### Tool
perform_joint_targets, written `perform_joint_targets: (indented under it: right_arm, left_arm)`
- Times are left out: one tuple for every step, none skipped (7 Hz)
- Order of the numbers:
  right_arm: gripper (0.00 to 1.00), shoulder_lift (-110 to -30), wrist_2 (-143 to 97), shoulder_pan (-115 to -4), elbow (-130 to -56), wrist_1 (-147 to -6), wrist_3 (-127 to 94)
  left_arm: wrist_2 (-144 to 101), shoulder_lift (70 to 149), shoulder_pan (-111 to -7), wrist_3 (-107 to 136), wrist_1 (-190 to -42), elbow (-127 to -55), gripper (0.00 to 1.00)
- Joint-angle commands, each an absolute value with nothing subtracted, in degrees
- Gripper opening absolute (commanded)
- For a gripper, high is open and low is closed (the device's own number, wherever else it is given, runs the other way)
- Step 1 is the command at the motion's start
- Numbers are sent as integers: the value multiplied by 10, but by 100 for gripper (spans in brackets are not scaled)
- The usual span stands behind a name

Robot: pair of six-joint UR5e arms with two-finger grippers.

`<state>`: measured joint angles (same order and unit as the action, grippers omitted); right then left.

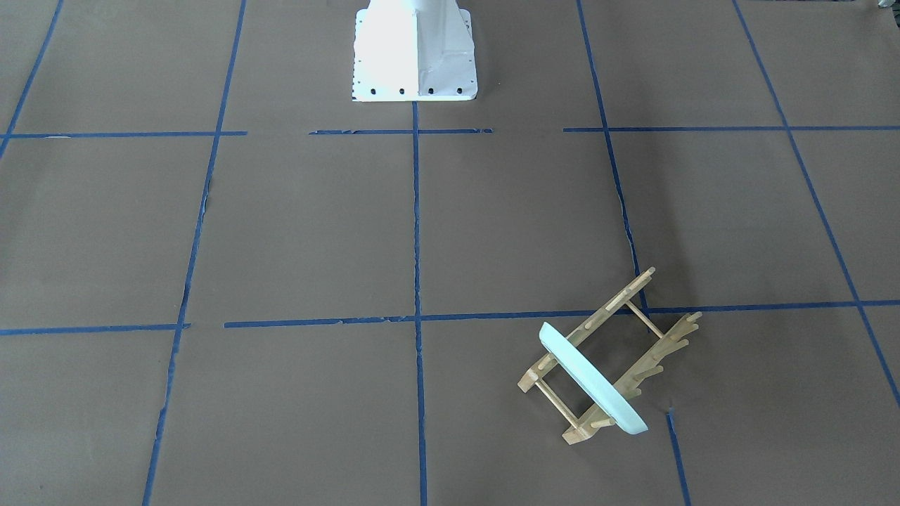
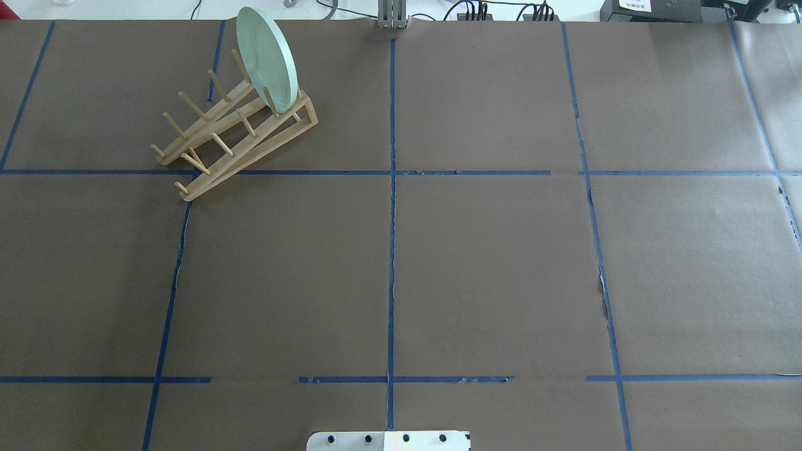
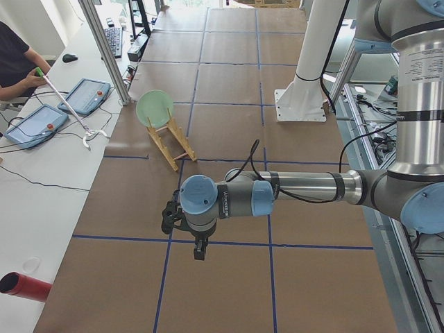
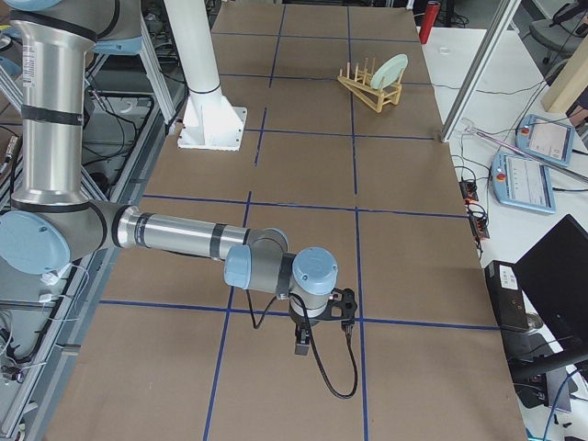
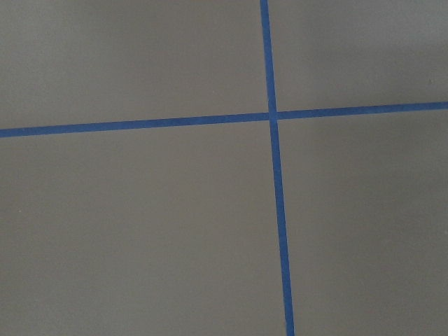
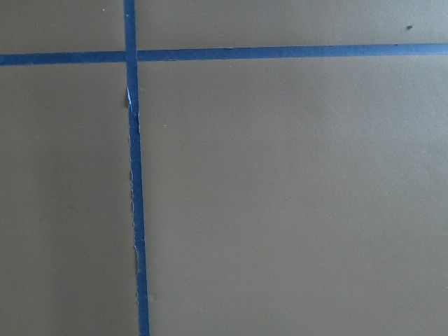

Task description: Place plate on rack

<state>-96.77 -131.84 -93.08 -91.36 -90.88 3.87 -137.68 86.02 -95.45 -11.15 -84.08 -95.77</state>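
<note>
overhead exterior: plate (image 2: 266, 59) upright in rack (image 2: 238, 134) (far end); left gripper (image 3: 199, 254), right gripper (image 4: 301, 346) openness: cannot tell.

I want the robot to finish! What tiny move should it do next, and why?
Probably none. The plate already stands on edge between pegs at one end of the rack, and the left arm and right arm are far from it. I'd leave it alone.

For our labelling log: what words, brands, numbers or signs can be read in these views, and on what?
Nothing reads clearly.
Left arm: lettering on its wrist and upright link, too blurred to read.
Black box: white label, print too small.
Plate, rack: no text seen.
</note>
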Motion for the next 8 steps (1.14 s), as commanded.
perform_joint_targets:
  right_arm:
    - [100,-968,-1318,-931,-913,-909,39]
    - [100,-968,-1318,-931,-913,-909,39]
    - [100,-968,-1318,-931,-913,-909,39]
    - [100,-968,-1318,-931,-913,-909,39]
    - [100,-968,-1318,-931,-913,-909,39]
    - [100,-968,-1318,-931,-913,-909,39]
    - [100,-968,-1318,-931,-913,-909,39]
    - [100,-968,-1318,-931,-913,-909,39]
  left_arm:
    - [-1373,906,-946,-111,-762,-959,100]
    - [-1374,908,-946,-112,-763,-956,100]
    - [-1373,909,-946,-112,-766,-955,100]
    - [-1373,920,-946,-112,-766,-955,100]
    - [-1374,921,-946,-111,-766,-955,100]
    - [-1375,921,-945,-111,-767,-955,100]
    - [-1375,921,-943,-112,-778,-954,100]
    - [-1375,920,-942,-111,-799,-948,100]
